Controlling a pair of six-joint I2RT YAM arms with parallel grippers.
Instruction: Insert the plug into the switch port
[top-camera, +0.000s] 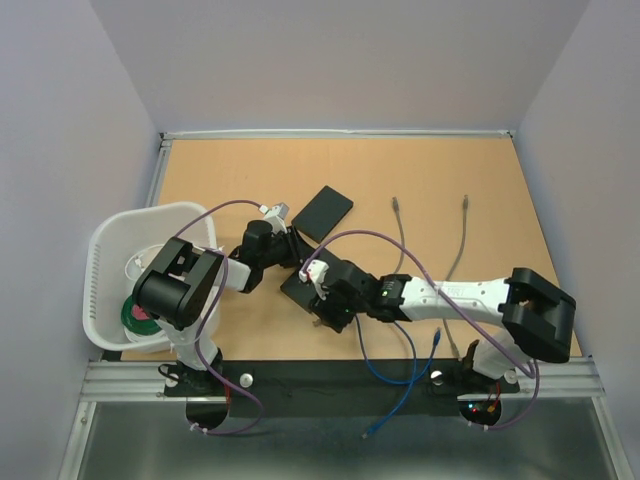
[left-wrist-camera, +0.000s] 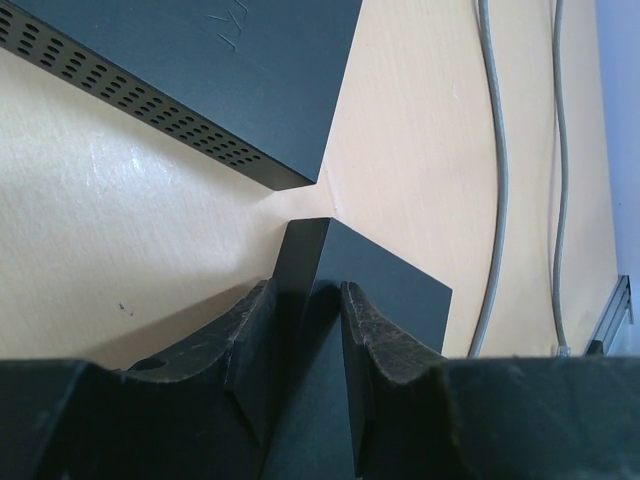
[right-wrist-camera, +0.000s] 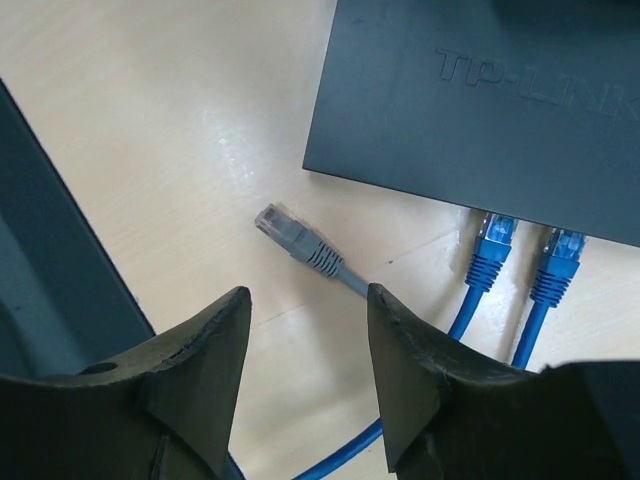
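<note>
- I am pinching the switch (left-wrist-camera: 372, 285) by one corner with the left gripper (left-wrist-camera: 308, 296), a finger pressed against each side, so it should not slide when a plug pushes in.
- I am hovering the right gripper (right-wrist-camera: 308, 295) spread and empty just short of the grey plug (right-wrist-camera: 285, 228), which is lying loose on the table (right-wrist-camera: 150, 120) near the switch's port side.
- Two blue plugs (right-wrist-camera: 495, 238) are sitting in ports, so I am judging a free port beside them to be the target.
</note>
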